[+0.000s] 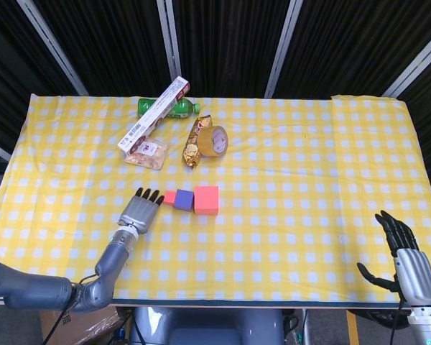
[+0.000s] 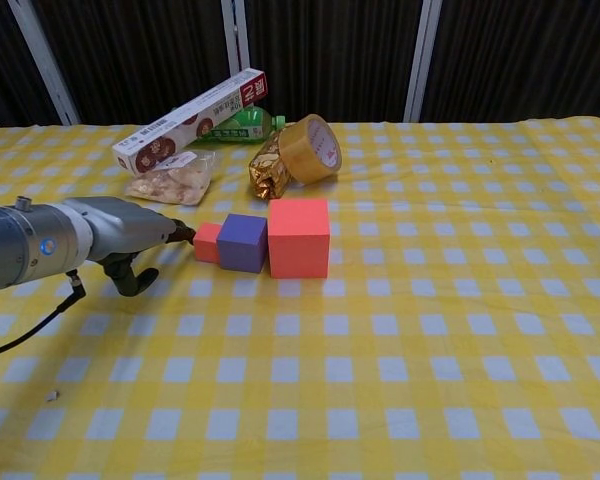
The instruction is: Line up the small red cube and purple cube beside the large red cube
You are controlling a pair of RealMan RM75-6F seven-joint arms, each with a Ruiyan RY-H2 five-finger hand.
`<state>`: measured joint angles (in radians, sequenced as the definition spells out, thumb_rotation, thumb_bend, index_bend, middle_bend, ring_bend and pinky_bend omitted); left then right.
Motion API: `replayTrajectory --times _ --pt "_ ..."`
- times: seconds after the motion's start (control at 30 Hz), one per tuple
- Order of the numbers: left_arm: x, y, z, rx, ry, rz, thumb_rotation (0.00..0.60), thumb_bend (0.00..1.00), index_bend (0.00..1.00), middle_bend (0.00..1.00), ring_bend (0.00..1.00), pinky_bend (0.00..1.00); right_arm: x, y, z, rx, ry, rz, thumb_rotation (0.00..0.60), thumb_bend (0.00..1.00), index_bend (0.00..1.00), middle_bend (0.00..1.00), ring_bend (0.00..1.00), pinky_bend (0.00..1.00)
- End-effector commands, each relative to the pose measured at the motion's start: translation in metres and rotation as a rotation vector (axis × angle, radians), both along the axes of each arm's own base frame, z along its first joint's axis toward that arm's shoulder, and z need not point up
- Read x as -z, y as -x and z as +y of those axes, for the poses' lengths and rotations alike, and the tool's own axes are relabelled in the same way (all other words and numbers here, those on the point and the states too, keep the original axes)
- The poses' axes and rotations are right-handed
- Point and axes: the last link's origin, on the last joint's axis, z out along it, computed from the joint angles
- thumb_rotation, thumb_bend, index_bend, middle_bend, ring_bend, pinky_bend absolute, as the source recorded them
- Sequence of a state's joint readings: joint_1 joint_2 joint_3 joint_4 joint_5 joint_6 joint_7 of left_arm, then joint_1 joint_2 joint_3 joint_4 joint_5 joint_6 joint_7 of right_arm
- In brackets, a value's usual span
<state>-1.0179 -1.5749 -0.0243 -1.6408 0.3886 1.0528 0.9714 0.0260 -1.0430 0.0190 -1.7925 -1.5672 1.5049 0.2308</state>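
Red small cube (image 2: pixel 208 241) at flat, spread left hand (image 1: pixel 141 210) fingertips, touching purple cube (image 2: pixel 242 242)

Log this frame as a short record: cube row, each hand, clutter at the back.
cube row: small red cube, purple cube, large red cube side by side, closely packed, left to right
left hand: left hand flat, fingertips at the small red cube's outer side; holds nothing
right hand: right hand at the table's near right edge, fingers spread, holding nothing
back clutter: long box over a green bottle, snack bag, tape roll, gold wrapper
cloth: yellow checked tablecloth
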Motion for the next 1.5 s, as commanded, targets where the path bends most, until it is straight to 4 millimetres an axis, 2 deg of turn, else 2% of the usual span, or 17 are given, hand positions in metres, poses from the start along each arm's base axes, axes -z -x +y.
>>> replayTrajectory --times 0.03,0.47,0.7,0.77,0.9,1.07,1.17,1.33,1.5 --pt "0.002 -0.002 -0.001 0.006 0.004 -0.009 0.6 0.68 0.05 0.0 0.0 0.0 0.0 0.0 0.0 0.0 -0.001 0.0 0.6 0.31 0.0 0.0 0.0 0.0" --pt "0.009 -0.008 -0.004 0.006 0.017 -0.011 0.6 0.68 0.05 0.0 0.0 0.0 0.0 0.0 0.0 -0.003 0.0 -0.002 0.6 0.31 0.0 0.0 0.0 0.0" --pt "-0.001 -0.002 -0.005 -0.011 0.001 -0.021 0.6 0.68 0.05 0.0 0.0 0.0 -0.001 0.0 0.0 -0.003 -0.003 -0.002 0.6 0.31 0.0 0.0 0.0 0.0" --pt "-0.011 0.002 -0.006 -0.026 -0.015 -0.042 0.6 0.65 0.04 0.0 0.0 0.0 -0.001 0.0 0.0 -0.002 -0.003 -0.001 0.6 0.31 0.0 0.0 0.0 0.0" --pt "-0.041 0.006 -0.01 -0.05 -0.068 -0.116 0.6 0.45 0.01 0.0 0.0 0.0 -0.001 0.001 0.0 -0.003 0.002 0.004 0.6 0.31 0.0 0.0 0.0 0.0" --pt "-0.099 0.018 -0.025 -0.015 -0.226 -0.262 0.6 0.31 0.0 0.0 0.0 0.0 -0.003 0.003 -0.002 -0.001 0.012 0.024 0.6 0.31 0.0 0.0 0.0 0.0" --pt "-0.133 0.036 -0.043 0.019 -0.321 -0.313 0.6 0.26 0.0 0.0 0.0 0.0 -0.003 0.004 -0.003 0.005 0.021 0.046 0.6 0.31 0.0 0.0 0.0 0.0" --pt "-0.184 0.08 -0.091 0.05 -0.463 -0.295 0.6 0.22 0.0 0.0 0.0 0.0 -0.003 0.007 -0.004 0.018 0.036 0.123 0.6 0.31 0.0 0.0 0.0 0.0" --pt "-0.209 0.11 -0.134 0.061 -0.519 -0.288 0.6 0.21 0.0 0.0 0.0 0.0 0.0 0.006 -0.004 0.009 0.055 0.174 0.6 0.31 0.0 0.0 0.0 0.0"
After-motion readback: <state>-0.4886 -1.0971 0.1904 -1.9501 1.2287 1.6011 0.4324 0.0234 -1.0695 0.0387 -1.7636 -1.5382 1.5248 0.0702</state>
